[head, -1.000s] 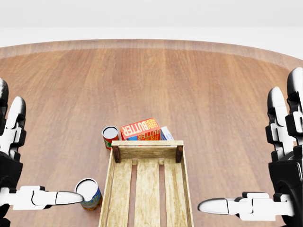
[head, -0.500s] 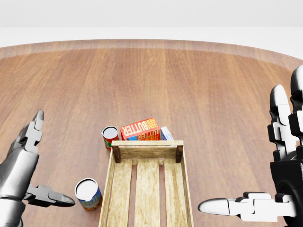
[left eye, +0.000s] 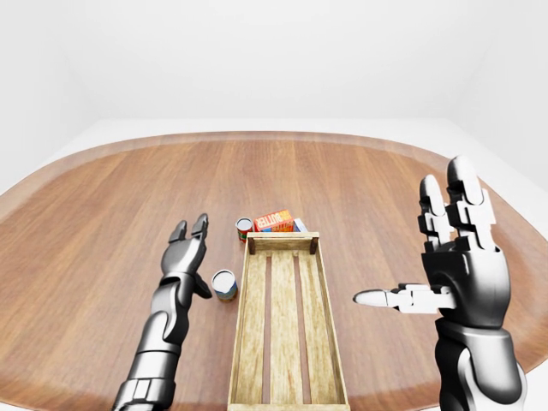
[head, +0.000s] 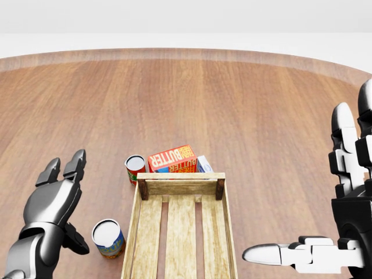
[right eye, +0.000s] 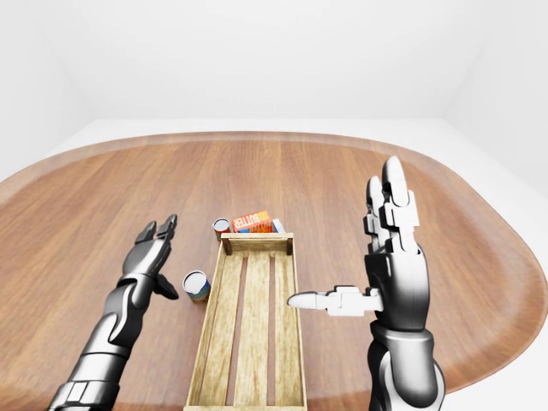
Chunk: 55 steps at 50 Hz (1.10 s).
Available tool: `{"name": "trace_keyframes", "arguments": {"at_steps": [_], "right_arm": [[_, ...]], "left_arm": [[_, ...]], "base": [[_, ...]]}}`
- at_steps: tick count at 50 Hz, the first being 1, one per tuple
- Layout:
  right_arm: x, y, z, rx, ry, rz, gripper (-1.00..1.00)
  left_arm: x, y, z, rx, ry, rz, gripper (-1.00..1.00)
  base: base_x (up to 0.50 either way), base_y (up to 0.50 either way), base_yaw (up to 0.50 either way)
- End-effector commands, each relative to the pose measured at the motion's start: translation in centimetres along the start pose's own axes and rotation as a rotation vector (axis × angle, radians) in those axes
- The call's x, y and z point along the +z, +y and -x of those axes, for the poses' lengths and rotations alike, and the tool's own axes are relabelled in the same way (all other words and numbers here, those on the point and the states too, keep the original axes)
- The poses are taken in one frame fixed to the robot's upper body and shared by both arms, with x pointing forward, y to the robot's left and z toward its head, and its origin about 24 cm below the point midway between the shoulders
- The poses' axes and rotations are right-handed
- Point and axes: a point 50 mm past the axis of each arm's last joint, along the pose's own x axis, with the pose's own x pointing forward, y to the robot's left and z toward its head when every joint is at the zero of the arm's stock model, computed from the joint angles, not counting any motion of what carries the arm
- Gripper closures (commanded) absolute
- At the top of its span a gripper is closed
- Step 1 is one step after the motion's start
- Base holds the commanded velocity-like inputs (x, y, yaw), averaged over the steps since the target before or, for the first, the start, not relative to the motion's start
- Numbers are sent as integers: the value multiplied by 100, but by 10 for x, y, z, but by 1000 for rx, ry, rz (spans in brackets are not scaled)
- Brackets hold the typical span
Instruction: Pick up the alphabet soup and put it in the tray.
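Two cans on tabletop (left eye: 103, 223) | left-eye: left robot hand (left eye: 184, 257) fingers spread, empty, just beside alphabet soup (left eye: 224, 284) | head: soup stands upright left of tray (head: 181, 232); rigid, likely smooth, grip its sides | right-eye: right robot hand (right eye: 381, 265) spread wide, empty

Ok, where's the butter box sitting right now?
In the head view the butter box lies just above the wooden tray's top end, right of a red can.

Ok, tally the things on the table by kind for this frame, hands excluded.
Cans: 2, red can and blue-labelled can
Boxes: 2, butter box and a partly hidden pale box
Wooden tray: 1
Total: 5
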Motion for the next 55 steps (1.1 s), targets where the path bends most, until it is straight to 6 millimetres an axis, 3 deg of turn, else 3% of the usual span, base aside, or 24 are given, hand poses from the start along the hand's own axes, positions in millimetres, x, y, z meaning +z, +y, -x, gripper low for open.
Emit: {"name": "trace_keyframes", "arguments": {"at_steps": [1, 8, 23, 55], "right_arm": [[0, -1, -1, -4, -5, -2, -100], [1, -1, 0, -7, -7, -2, -100], [0, 0, 0, -9, -1, -2, -100], [0, 3, 0, -4, 1, -4, -100]], "left_arm": [[3, -24, -12, -79, -5, -88, -100], [3, -44, -11, -163, -31, -106, -100], [-3, -65, -16, -271, -24, -58, -100], [-13, -73, -22, -354, 75, 30, -100]], "base": [[0, 0, 0], [0, 0, 0], [0, 0, 0], [0, 0, 0]]}}
